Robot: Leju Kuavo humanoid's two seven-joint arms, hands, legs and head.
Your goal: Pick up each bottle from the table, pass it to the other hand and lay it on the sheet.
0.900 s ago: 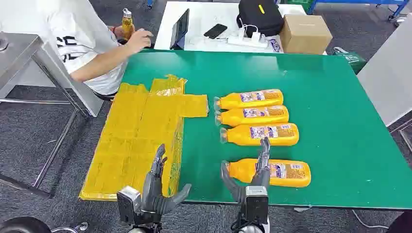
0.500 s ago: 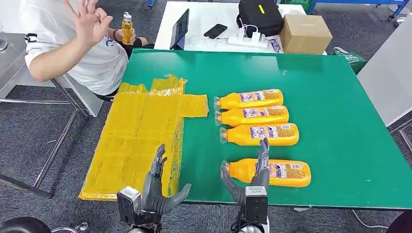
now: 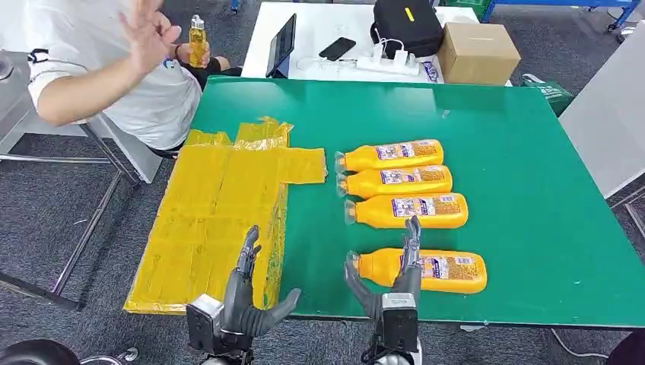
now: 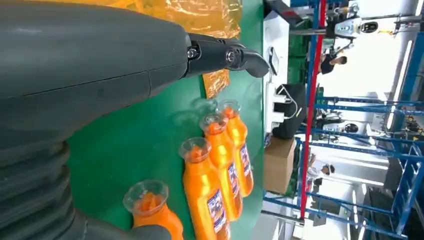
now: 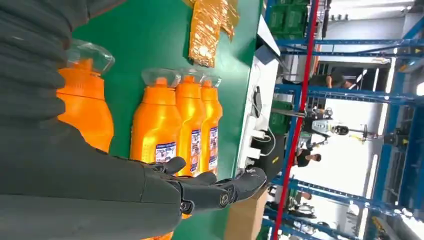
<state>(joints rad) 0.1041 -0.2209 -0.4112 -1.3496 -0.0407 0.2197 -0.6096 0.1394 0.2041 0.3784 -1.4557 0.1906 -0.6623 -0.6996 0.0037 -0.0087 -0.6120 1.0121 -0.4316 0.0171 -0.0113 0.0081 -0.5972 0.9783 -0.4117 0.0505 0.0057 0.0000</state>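
Nearest bottle [image 3: 422, 270] lies on its side directly under the right hand [image 3: 397, 275], whose spread fingers grasp nothing.

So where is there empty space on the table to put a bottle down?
The yellow sheet lies bare between the table's left edge and the bottles. The green table is also free right of the bottles and beyond them, toward the white desk. It is crowded around the four bottles, near the right hand.
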